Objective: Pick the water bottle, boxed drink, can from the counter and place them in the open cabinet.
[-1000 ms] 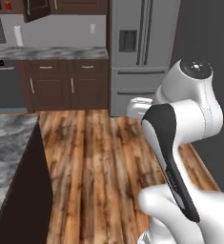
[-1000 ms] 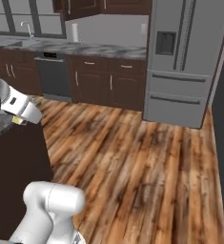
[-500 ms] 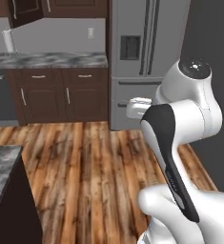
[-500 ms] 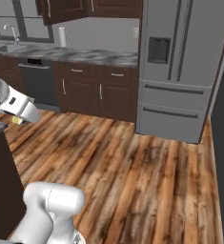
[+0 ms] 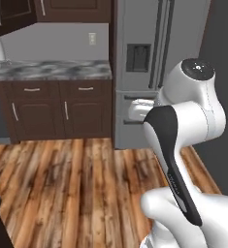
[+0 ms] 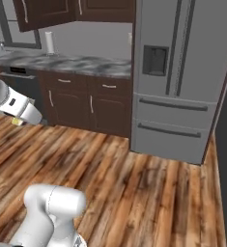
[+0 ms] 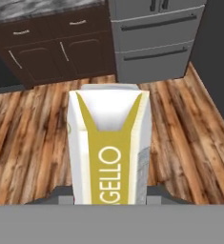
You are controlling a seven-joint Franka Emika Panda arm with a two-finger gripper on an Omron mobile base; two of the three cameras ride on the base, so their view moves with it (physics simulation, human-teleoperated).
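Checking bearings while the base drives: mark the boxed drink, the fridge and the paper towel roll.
boxed drink (image 7: 109, 147): hand view, yellow front face.
fridge (image 6: 182, 72): right base view, upper door.
paper towel roll (image 6: 49, 42): right base view, its side.

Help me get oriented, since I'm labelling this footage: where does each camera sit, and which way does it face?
Left base view: behind the arm's left, facing the refrigerator and counter; white arm at lower right.
Right base view: behind the arm's right, facing the same refrigerator and counter, paper towel roll on it; arm at lower left.
Hand view: on the hand, looking down along the gripper, shut on the boxed drink, over wood floor.
Shared: refrigerator, lower cabinets, floor.
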